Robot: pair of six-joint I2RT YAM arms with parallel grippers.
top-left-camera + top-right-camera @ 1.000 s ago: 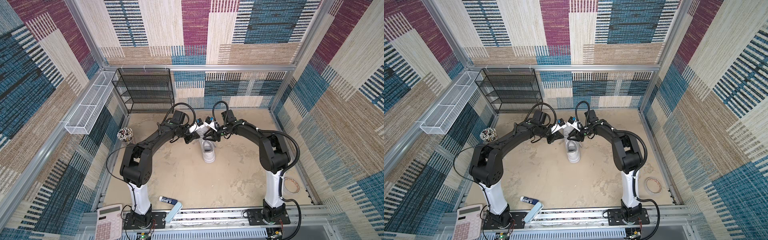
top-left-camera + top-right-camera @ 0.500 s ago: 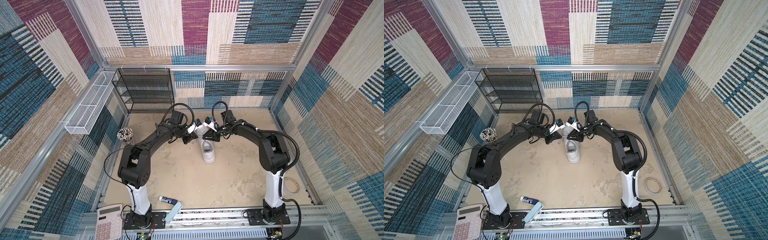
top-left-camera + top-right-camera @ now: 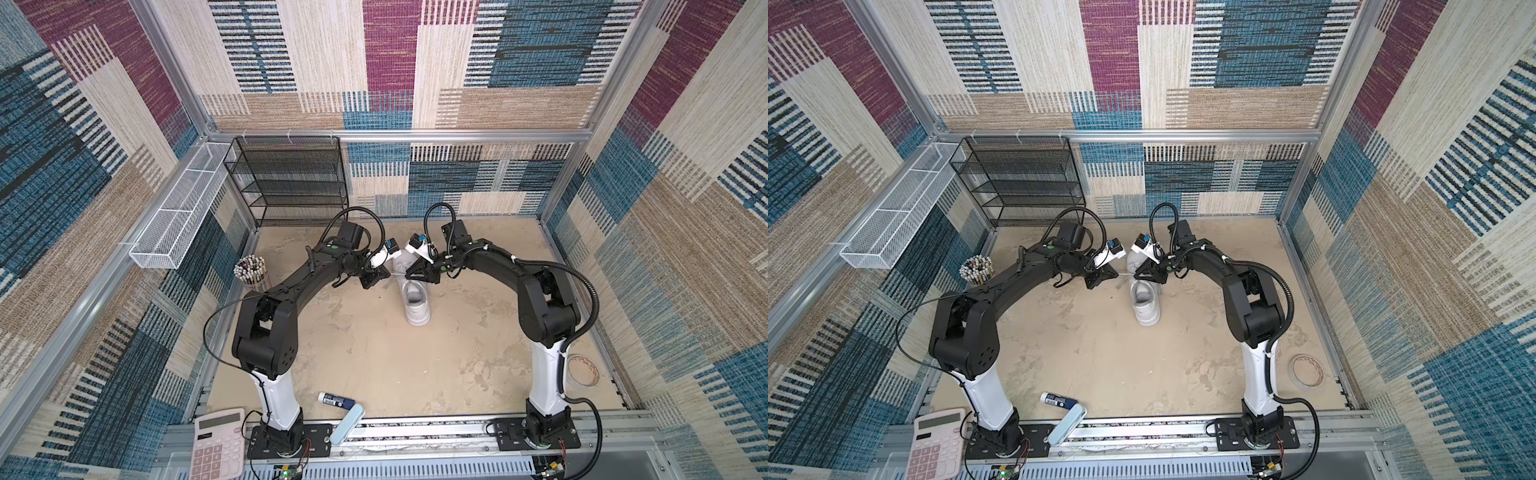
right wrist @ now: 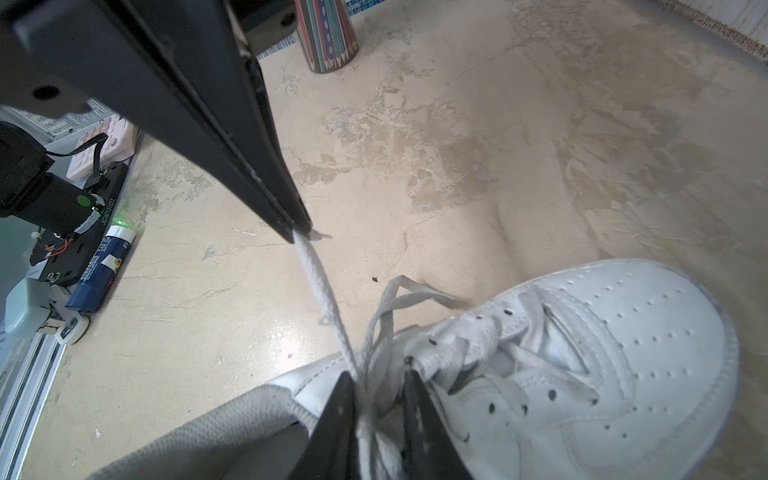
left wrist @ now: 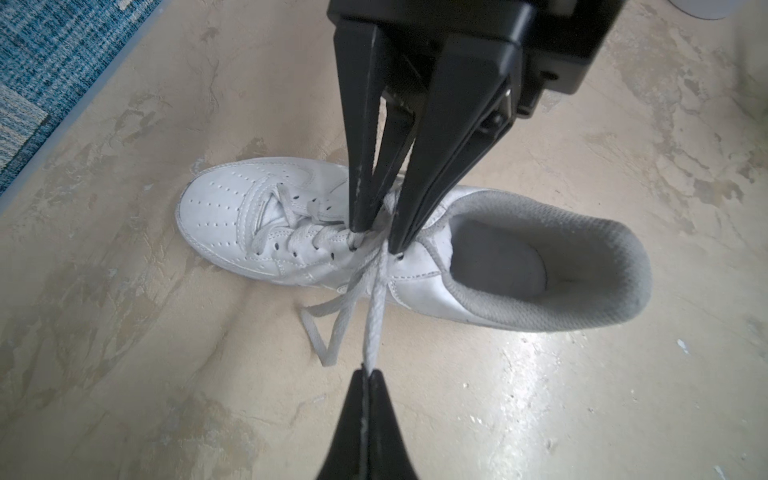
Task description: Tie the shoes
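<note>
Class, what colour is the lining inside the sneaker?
Pale grey lining, clearest in the left wrist view.

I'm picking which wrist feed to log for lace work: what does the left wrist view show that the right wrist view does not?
Left wrist only: the insole and the back of the heel of the white sneaker. Right wrist only: the pencil cup, blue tube and calculator. Both: the sneaker's perforated toe, the left end effector shut on one taut lace, and the right end effector with fingers apart astride the lace crossing.
</note>
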